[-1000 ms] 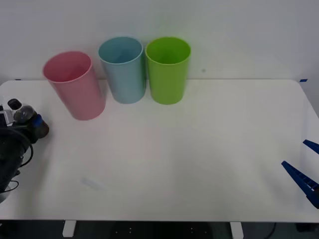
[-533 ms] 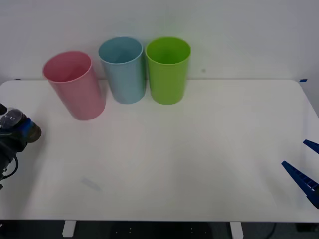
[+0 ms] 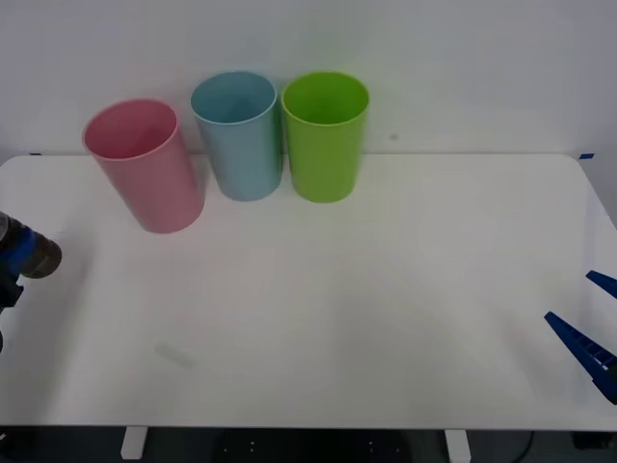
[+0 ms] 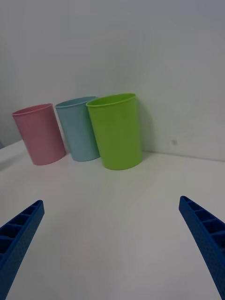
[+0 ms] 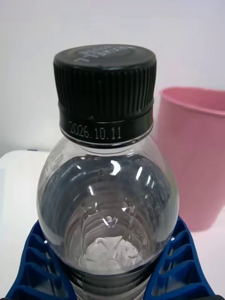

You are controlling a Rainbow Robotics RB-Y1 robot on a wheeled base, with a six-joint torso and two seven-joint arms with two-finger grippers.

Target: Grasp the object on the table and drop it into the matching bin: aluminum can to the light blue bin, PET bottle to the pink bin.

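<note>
Bottle (image 5: 110,187) sits clamped in left gripper (image 5: 110,276) jaws; right gripper (image 4: 112,243) jaws gape.

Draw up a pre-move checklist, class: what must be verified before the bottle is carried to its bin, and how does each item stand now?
1. Left hand shut on the PET bottle: ok, blue fingers hug both sides.
2. Cap on: ok.
3. Pink bin upright, mouth open: ok.
4. Bottle lifted off the table: ok.
5. Light blue bin and green bin stand apart from the pink one: ok.
6. Right hand parked open at the table's right edge: ok.
</note>
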